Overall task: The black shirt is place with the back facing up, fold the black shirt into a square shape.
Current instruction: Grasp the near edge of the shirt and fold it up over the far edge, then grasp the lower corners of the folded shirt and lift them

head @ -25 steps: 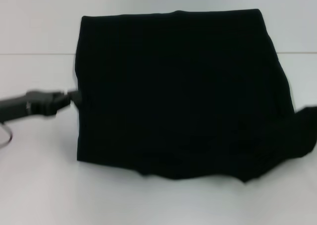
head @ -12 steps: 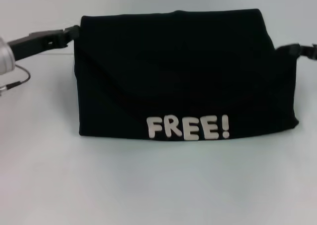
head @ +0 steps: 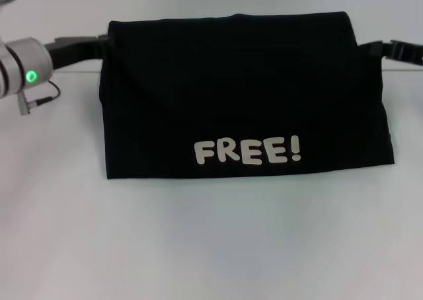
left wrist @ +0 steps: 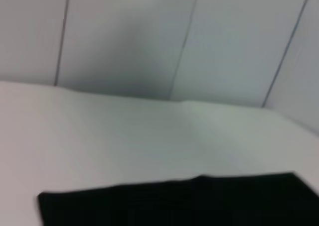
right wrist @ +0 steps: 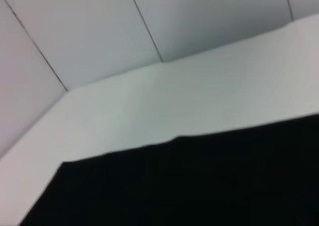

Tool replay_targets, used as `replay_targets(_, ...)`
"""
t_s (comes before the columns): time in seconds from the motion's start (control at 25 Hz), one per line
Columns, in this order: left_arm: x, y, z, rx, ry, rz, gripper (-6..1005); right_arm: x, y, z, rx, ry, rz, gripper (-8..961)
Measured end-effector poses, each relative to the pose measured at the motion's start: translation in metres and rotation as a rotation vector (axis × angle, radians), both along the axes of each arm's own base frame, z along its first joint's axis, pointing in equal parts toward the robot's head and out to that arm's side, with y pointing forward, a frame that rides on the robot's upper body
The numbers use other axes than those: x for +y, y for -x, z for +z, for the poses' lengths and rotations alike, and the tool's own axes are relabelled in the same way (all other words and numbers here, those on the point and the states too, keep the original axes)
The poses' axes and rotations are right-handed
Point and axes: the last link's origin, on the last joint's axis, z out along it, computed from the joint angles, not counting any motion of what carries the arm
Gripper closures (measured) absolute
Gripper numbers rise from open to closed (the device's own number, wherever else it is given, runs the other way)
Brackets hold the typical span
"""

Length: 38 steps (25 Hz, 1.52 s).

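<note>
Black shirt (head: 244, 95): folded into a wide block, on the white table (head: 211, 240) with its upper layer held up at both sides by the grippers, centre to upper centre of the head frame. The far edge is straight and runs near the top of the frame; the near edge runs a little below mid-height, slanting slightly. The left side is close to vertical, the right side flares outward toward the bottom. White block lettering "FREE!" (head: 248, 151) faces up along the near edge, centred. A faint diagonal fold line crosses the upper left of the cloth.

Left gripper (head: 104, 43): black, at the upper left of the head frame, its tip meeting the shirt's far left corner. Black against black cloth; it is clenched on the fabric. Behind it is a grey wrist section with a green indicator light (head: 30, 76) and a thin cable (head: 43, 98).

Right gripper (head: 375, 49): black, at the upper right edge of the head frame, its tip at the shirt's far right edge. It is likewise clenched on the fabric.

Left wrist view: the shirt (left wrist: 184, 201) is a dark band along the bottom of the frame, with the table (left wrist: 124, 136) above it and a panelled wall (left wrist: 149, 37) beyond.

Right wrist view: the shirt (right wrist: 189, 181) fills the lower part of the frame; the table (right wrist: 189, 96) and wall (right wrist: 99, 27) lie above.
</note>
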Motion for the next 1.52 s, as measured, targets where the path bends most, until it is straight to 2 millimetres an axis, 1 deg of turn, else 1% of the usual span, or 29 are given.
replay_targets(0.2, -0.001, 0.001, -0.025, 0.08, 0.012, 0.017, 987, -0.001, -0.007, -0.02, -0.004, -0.008, -0.067, 903)
replay_targets(0.4, -0.003, 0.004, -0.038, 0.14, 0.005, 0.032, 987, -0.004, -0.013, -0.034, -0.01, -0.019, -0.11, 899)
replay_targets(0.48, -0.003, 0.007, -0.041, 0.158, 0.0, 0.046, 917, -0.005, -0.014, -0.038, -0.014, -0.024, -0.12, 898)
replay_targets(0.6, -0.001, 0.012, -0.042, 0.189, -0.02, 0.084, 812, -0.005, -0.014, -0.04, -0.018, -0.033, -0.124, 771)
replay_targets(0.68, 0.001, 0.015, -0.04, 0.21, -0.037, 0.106, 739, -0.004, -0.014, -0.038, -0.007, -0.051, -0.126, 687)
replay_targets(0.8, 0.002, 0.018, -0.037, 0.225, -0.054, 0.124, 629, -0.005, -0.017, -0.031, 0.037, -0.099, -0.132, 475)
replay_targets(0.84, 0.001, 0.019, -0.036, 0.227, -0.058, 0.128, 592, -0.006, -0.019, -0.029, 0.057, -0.116, -0.134, 454)
replay_targets(0.96, -0.001, 0.024, -0.035, 0.225, -0.065, 0.144, 390, -0.011, -0.025, -0.023, 0.101, -0.148, -0.136, 392)
replay_targets(1.12, -0.004, 0.029, -0.032, 0.206, -0.07, 0.156, 294, -0.017, -0.032, -0.015, 0.127, -0.159, -0.127, 309)
replay_targets(1.24, -0.01, 0.029, -0.026, 0.135, -0.057, 0.141, 223, -0.024, -0.034, -0.008, 0.151, -0.146, -0.096, 247)
replay_targets(1.36, -0.025, 0.026, -0.015, 0.027, -0.004, 0.076, 151, -0.035, -0.036, 0.001, 0.197, -0.116, -0.057, 254)
replay_targets(1.52, -0.055, 0.024, -0.003, -0.11, 0.094, -0.026, 142, -0.052, -0.04, 0.012, 0.252, -0.051, -0.013, 258)
